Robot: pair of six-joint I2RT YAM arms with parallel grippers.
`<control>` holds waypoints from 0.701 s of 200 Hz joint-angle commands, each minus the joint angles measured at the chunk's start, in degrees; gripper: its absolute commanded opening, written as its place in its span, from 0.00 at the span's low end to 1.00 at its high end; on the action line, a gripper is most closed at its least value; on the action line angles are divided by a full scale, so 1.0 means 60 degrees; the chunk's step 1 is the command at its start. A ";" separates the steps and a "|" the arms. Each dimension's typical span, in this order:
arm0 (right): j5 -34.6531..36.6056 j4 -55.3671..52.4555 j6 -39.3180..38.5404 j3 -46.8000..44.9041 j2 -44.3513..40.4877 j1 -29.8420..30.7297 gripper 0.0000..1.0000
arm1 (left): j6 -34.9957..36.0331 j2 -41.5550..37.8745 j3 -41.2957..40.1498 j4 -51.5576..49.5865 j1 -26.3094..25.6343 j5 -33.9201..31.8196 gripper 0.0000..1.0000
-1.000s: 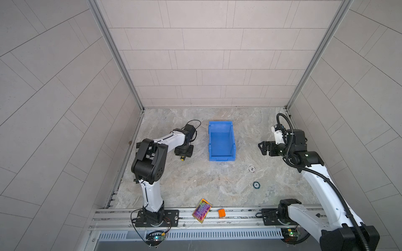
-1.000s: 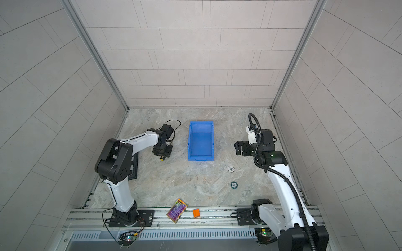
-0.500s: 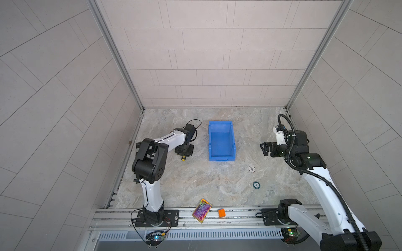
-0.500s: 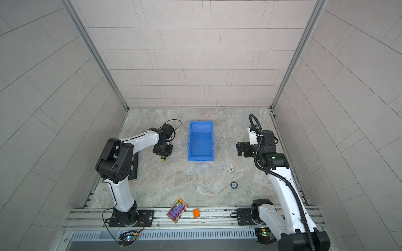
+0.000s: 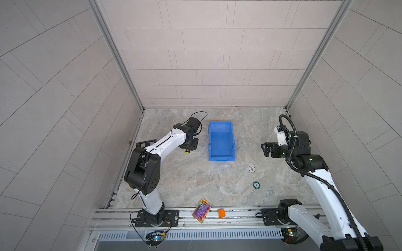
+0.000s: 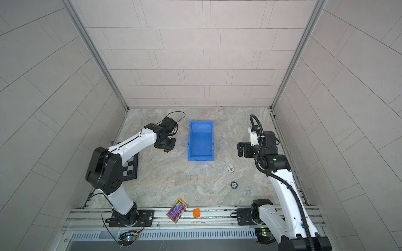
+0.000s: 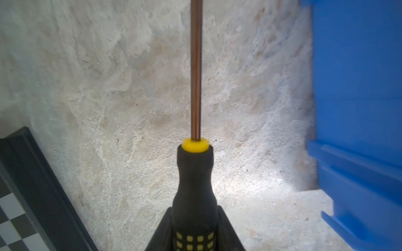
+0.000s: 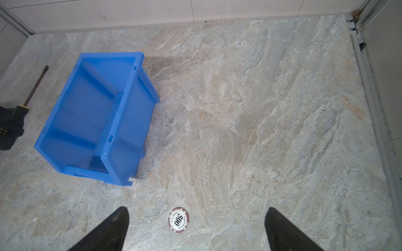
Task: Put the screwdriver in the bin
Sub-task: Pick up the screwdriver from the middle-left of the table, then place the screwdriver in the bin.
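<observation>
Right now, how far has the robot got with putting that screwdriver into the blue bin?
Done: the left pincer is shut on the screwdriver by its handle. In hand: the tool sits gripped beside the bin. Left: lift it over the wall and drop it in; the bin is empty.

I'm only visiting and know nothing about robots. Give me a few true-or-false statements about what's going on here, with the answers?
1. The left gripper is shut on the screwdriver, on its handle. True.
2. The screwdriver lies inside the bin. False: the bin is empty, and the screwdriver is outside, beside it.
3. The right gripper grips the white poker chip. False: its jaws stand open and empty, and the chip lies on the table.
4. A second chip, the dark chip, also lies on the table. True.
</observation>
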 commanded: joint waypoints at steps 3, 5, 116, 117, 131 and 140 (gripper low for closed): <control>0.0040 -0.0228 -0.0067 0.0299 -0.0188 0.0025 1.00 | -0.0156 -0.0746 0.0643 -0.0533 -0.0303 -0.0231 0.09; 0.0024 -0.0230 -0.0059 0.0307 -0.0196 0.0027 1.00 | -0.0156 -0.0779 0.0706 -0.0562 -0.0346 -0.0232 0.09; -0.0112 -0.0289 0.0155 0.0427 -0.0261 0.0022 1.00 | -0.0393 0.1034 0.3159 -0.0625 -0.3813 -0.0730 0.09; -0.0110 -0.0290 0.0157 0.0427 -0.0266 0.0025 1.00 | -0.0407 0.1072 0.3176 -0.0625 -0.3823 -0.0723 0.09; -0.0100 -0.0315 0.0142 0.0427 -0.0282 0.0019 1.00 | -0.0494 0.1475 0.3338 -0.0529 -0.3883 -0.0622 0.09; -0.0092 -0.0332 0.0129 0.0427 -0.0302 0.0026 1.00 | -0.0558 0.1719 0.3471 -0.0576 -0.3891 -0.0659 0.10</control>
